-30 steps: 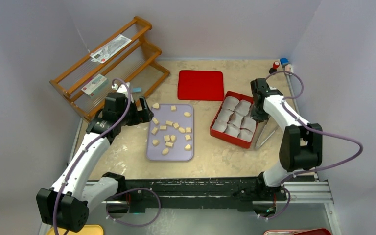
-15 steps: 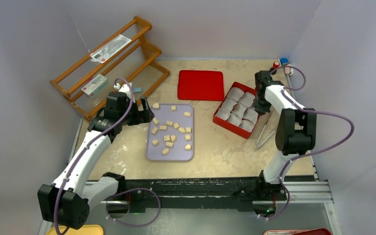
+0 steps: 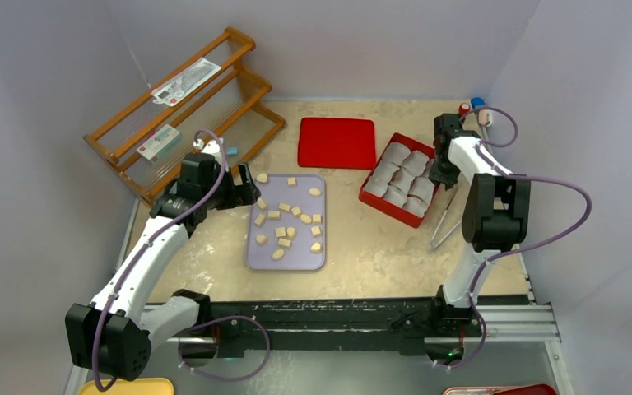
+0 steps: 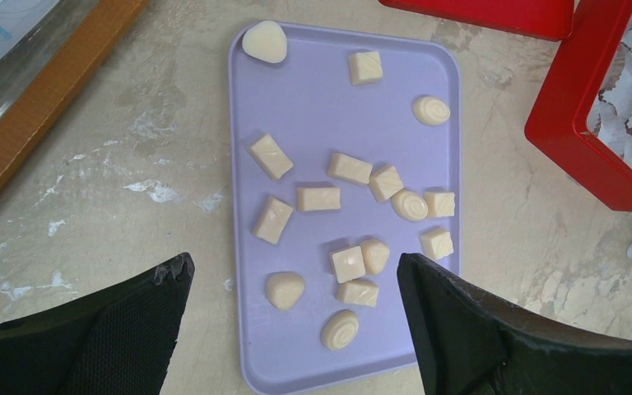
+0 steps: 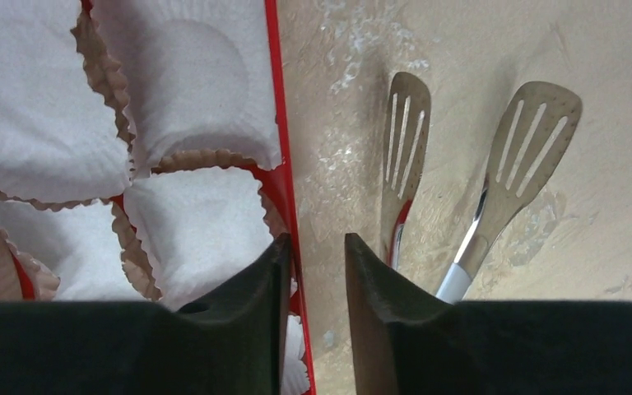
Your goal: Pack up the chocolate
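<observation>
The red box (image 3: 388,211) has swung toward the frame's upper right along with the right gripper (image 5: 317,247), whose jaws stand slightly apart astride its wall. The chocolate (image 4: 318,197) lies scattered on the lilac tray (image 4: 313,115) at centre frame, just ahead of the wide-open jaws of the left gripper (image 4: 294,262), the nearer arm.

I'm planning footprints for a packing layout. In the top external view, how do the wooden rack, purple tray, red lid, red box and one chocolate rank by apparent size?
1. wooden rack
2. purple tray
3. red lid and red box: too alike to rank
4. chocolate, by far the smallest
</observation>
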### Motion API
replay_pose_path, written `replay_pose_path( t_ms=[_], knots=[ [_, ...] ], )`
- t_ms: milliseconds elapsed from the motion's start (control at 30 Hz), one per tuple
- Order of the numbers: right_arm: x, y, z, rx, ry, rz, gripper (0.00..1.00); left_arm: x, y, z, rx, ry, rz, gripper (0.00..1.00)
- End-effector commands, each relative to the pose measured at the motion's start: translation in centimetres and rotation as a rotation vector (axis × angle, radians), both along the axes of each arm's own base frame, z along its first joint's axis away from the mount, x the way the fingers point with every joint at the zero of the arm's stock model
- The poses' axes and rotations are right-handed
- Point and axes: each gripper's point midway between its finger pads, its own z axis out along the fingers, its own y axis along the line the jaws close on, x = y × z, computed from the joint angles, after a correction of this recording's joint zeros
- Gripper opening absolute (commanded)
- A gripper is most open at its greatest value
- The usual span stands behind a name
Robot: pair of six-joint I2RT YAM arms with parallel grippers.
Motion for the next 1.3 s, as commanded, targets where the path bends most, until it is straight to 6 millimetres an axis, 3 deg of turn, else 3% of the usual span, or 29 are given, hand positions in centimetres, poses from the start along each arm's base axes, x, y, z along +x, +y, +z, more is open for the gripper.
replay_pose_path(
  t_ms=[0, 267, 633, 1033, 1267],
  knots=[
    [1.4, -0.3, 1.2, 0.012, -0.047, -0.009, 0.36, 0.6, -0.3, 0.7, -0.008, -0.042, -0.013, 0.93],
    [2.0, 0.1, 2.0, 0.034, -0.073, 0.009, 0.54, 0.4, -0.4, 0.7, -0.017, -0.039, -0.01, 0.94],
    [1.3, 1.0, 5.8, 0.079, -0.157, 0.012, 0.58, 0.1, -0.4, 1.8, -0.029, -0.06, -0.007, 0.94],
    [-3.2, 0.8, 11.2, 0.062, -0.281, -0.033, 0.59, 0.5, -1.2, 2.5, -0.061, -0.078, -0.039, 0.96],
    [-5.7, -0.2, 13.1, 0.007, -0.406, -0.086, 0.56, 0.6, -2.3, 3.7, -0.097, -0.105, -0.098, 0.98]
  ],
)
